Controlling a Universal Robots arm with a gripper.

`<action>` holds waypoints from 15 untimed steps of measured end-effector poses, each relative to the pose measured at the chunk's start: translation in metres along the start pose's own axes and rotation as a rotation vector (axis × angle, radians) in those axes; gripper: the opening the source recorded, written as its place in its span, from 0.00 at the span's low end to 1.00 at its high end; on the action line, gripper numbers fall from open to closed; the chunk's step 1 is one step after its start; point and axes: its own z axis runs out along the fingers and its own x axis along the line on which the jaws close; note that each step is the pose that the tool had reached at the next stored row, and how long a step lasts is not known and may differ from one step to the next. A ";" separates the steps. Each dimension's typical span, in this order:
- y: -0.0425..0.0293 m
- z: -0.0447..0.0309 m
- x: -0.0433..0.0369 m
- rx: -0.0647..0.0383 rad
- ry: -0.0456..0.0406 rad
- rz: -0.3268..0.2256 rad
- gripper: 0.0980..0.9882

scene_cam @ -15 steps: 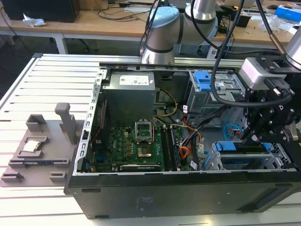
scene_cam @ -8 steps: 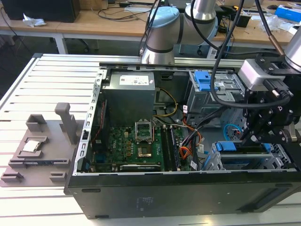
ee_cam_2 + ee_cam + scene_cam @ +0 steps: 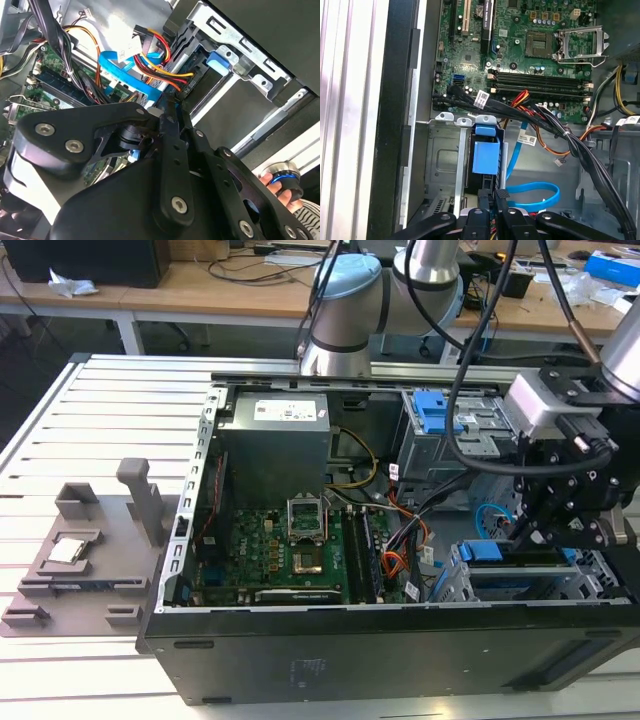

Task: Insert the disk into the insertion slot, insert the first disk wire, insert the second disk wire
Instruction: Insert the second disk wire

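You are at the first disk wire step, I think. The flat silver disk in its bright blue plastic frame (image 3: 486,155) sits inside the low silver metal insertion slot with holes in its walls (image 3: 445,165). That slot is in the corner of the open black computer case (image 3: 380,660), on the exterior view's right. The case lies on the ribbed grey worktop (image 3: 100,400).

The black gripper (image 3: 492,197) hangs right at the outer end of the disk. Its fingers (image 3: 484,200) are pinched close together. They seem to hold something thin between them.

I cannot tell if the disk is all the way in. No wire looks plugged into it yet. The flat blue wire (image 3: 532,190) loops just beside the slot. The red, yellow and orange wires (image 3: 160,60) lie near the fingertips.

Any push here needs to go straight along the slot. It also needs to keep clear of those loose wires.
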 end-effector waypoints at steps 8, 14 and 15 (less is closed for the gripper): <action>-0.0003 0.0033 0.0000 0.000 -0.0015 0.000 0.08; 0.0006 -0.0151 -0.0020 0.000 0.0003 0.000 0.15; 0.0009 -0.0257 -0.0056 0.000 0.0018 0.000 0.15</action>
